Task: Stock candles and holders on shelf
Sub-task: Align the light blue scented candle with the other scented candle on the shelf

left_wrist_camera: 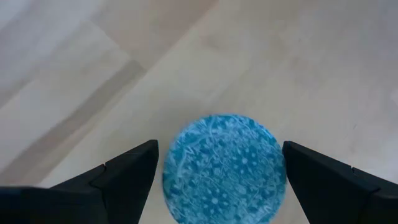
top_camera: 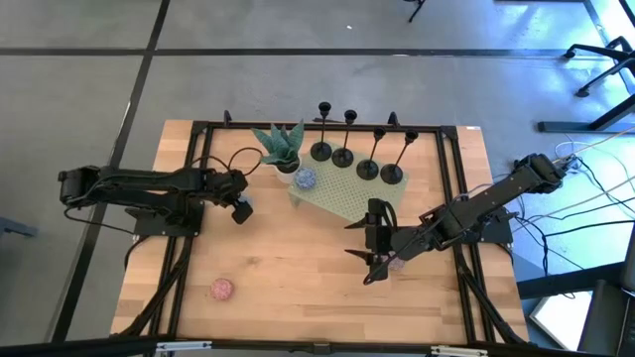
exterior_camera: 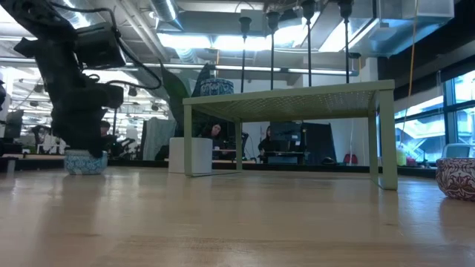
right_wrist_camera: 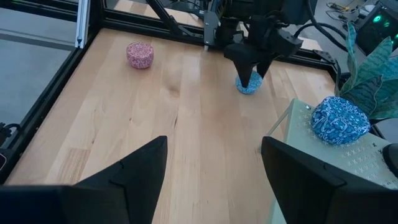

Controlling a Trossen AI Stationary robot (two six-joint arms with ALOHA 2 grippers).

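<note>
Your tabletop [top_camera: 298, 268] carries the shelf [top_camera: 347, 194] near its far edge, a little right of centre, standing on legs with open space beneath it. Four holders [top_camera: 342, 156] stand in a row along the shelf's far edge, and a plant [top_camera: 279, 145] sits just beside the shelf's left end. Your left gripper [left_wrist_camera: 217, 171] is low over the left half of the tabletop, fingers spread wide to either side of a blue candle [left_wrist_camera: 224, 168] that rests on the wood; the fingers are not touching it. Your right gripper [right_wrist_camera: 211, 165] hovers over the right half of the tabletop, just on the near side of the shelf, its fingers also wide apart and holding nothing. A second blue candle [top_camera: 306, 178] lies on the shelf at its left end. One pink candle [top_camera: 220, 289] sits near the tabletop's near left corner, well apart from everything else. Another pink candle [top_camera: 395, 263] shows partly under the right gripper in the high view.
</note>
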